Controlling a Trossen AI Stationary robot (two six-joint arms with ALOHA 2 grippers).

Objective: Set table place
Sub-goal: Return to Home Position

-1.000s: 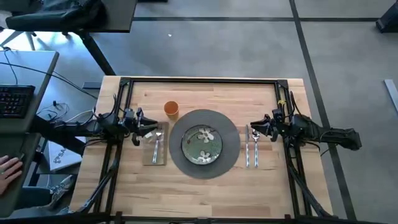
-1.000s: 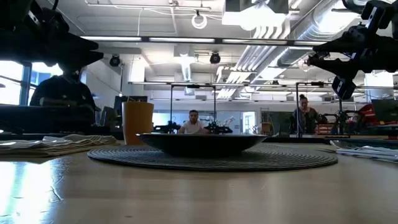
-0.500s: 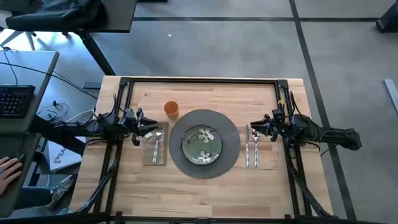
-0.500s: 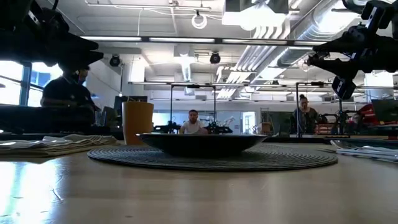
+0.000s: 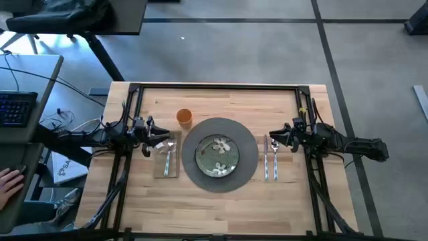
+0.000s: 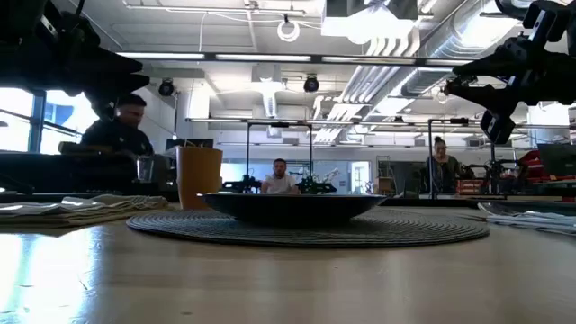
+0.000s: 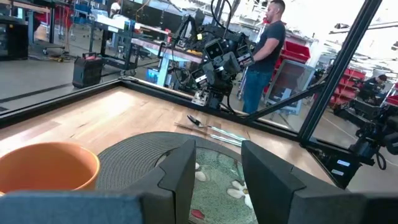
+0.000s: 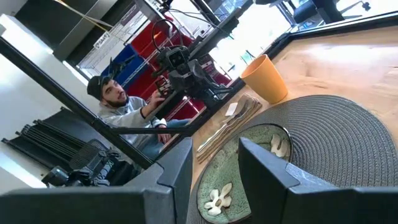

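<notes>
The round woven placemat (image 5: 249,148) lies mid-tabletop (image 5: 227,102), with the green flowered plate (image 5: 217,156) centred on it. The orange cup (image 5: 184,117) stands just off its far-left edge. To the left, a fork (image 5: 169,154) lies on the beige napkin (image 5: 162,167). To the right, the knife (image 5: 266,159) and spoon (image 5: 275,159) lie side by side, spoon outermost. The left gripper (image 5: 159,139) hovers over the napkin's far end, and the right gripper (image 5: 273,138) over the far ends of the cutlery. Both have their fingers partly apart, holding nothing.
</notes>
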